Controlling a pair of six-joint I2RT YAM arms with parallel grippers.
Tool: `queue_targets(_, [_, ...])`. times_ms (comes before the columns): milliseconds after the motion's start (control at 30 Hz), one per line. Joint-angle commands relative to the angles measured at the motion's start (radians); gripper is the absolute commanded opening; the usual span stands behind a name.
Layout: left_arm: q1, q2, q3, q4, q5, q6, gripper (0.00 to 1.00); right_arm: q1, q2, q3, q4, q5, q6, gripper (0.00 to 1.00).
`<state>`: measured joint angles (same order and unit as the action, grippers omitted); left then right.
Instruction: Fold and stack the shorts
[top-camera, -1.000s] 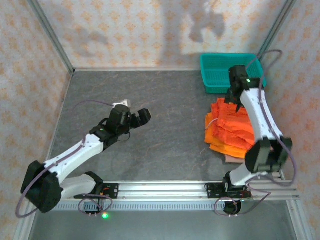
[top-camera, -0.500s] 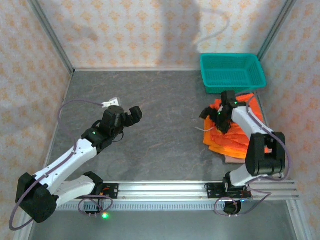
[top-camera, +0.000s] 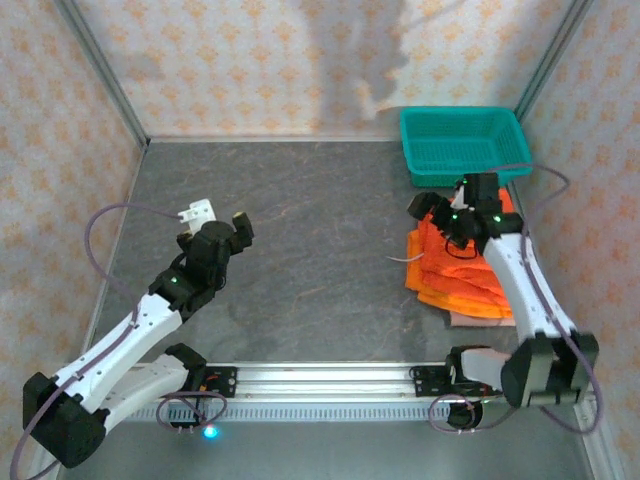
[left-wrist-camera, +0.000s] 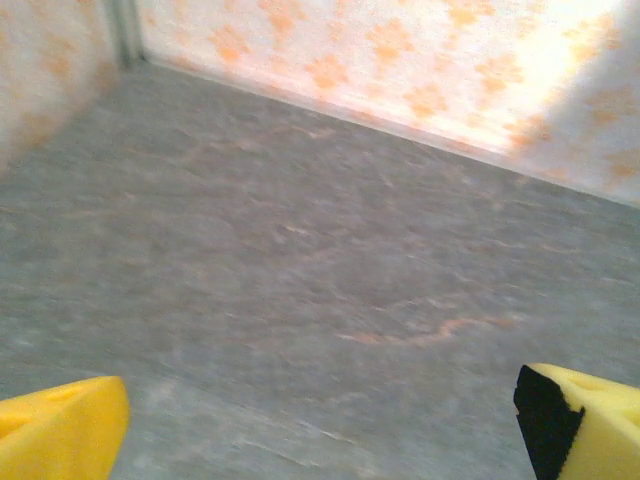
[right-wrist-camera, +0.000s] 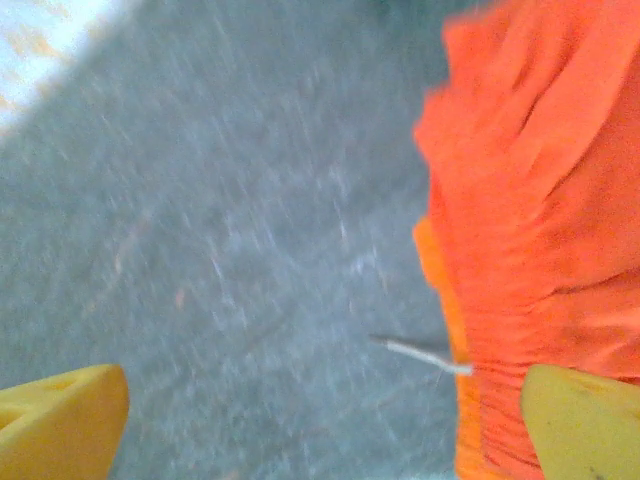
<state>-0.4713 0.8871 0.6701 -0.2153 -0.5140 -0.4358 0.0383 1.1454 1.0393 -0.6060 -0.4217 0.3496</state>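
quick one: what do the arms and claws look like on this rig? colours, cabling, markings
Left arm and right arm: white link shells, black joints and bases, on a silver rail. A lilac-grey cable loops along each. Left claw and right claw are black with yellow pads, one showing a black face. Green lights glow near the right wrist.

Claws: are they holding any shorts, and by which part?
No, nothing is held. The left claw is open over bare table; the right claw is open above the edge of the shorts.

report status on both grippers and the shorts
Left gripper open, empty. Right gripper open, over edge of orange shorts pile. Teal basket behind pile, not blocking.
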Motion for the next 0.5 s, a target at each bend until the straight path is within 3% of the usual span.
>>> queue_targets(0, [0.035,0.009,-0.058,0.128,-0.197,0.151,1.00,0.002,-0.099,-0.112,0.203,0.242,-0.095,0.99])
queue_targets(100, [0.090,0.071,-0.101,0.207,-0.307,0.115,1.00,0.001,-0.144,-0.259,0.364,0.416,-0.171,0.99])
queue_targets(167, [0.103,0.121,-0.151,0.317,-0.377,0.123,1.00,0.002,-0.134,-0.339,0.471,0.455,-0.216,0.99])
queue_targets(233, [0.130,0.177,-0.197,0.443,-0.373,0.146,1.00,0.001,-0.115,-0.410,0.594,0.483,-0.218,1.00])
queue_targets(267, [0.140,0.189,-0.184,0.422,-0.372,0.129,1.00,0.001,-0.110,-0.446,0.650,0.480,-0.225,0.99])
queue_targets(400, [0.158,0.257,-0.226,0.640,-0.319,0.293,1.00,0.001,-0.044,-0.559,0.867,0.509,-0.282,1.00])
queue_targets(467, [0.171,0.298,-0.241,0.650,-0.327,0.294,1.00,0.000,0.010,-0.579,0.933,0.504,-0.318,1.00])
